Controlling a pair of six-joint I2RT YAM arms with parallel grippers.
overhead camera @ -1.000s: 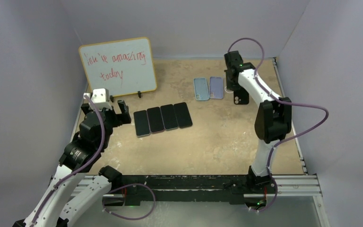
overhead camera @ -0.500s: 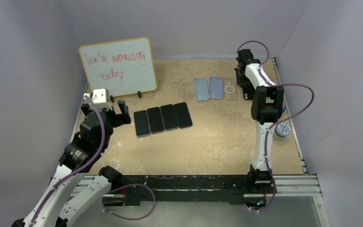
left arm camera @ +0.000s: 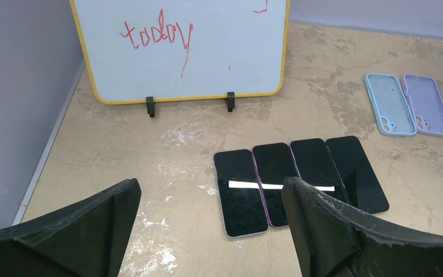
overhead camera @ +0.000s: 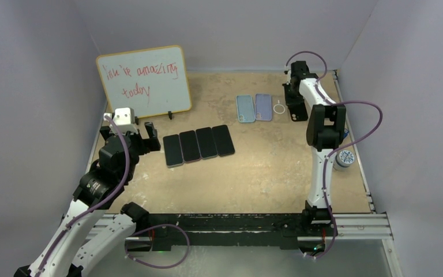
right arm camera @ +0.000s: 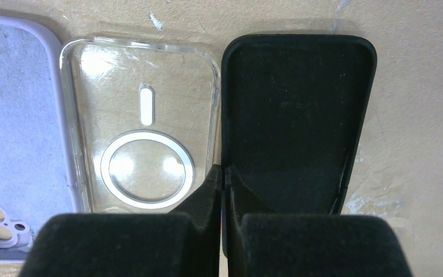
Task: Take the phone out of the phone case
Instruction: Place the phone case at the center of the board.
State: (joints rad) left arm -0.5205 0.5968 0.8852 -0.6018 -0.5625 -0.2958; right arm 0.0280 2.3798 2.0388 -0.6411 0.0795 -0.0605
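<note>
Mottled tan tabletop [right arm camera: 415,115] bears glossy clear case [right arm camera: 141,124] (ring-marked) beside matte black case [right arm camera: 297,109].

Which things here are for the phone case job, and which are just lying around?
For the job: four dark-screened flat phones in a row; pale blue empty phone case; lilac empty phone case; clear plastic case with a white ring; black soft phone case, pinched by the right claw.
Just lying about: yellow-framed whiteboard with red writing; small round grey object.
</note>
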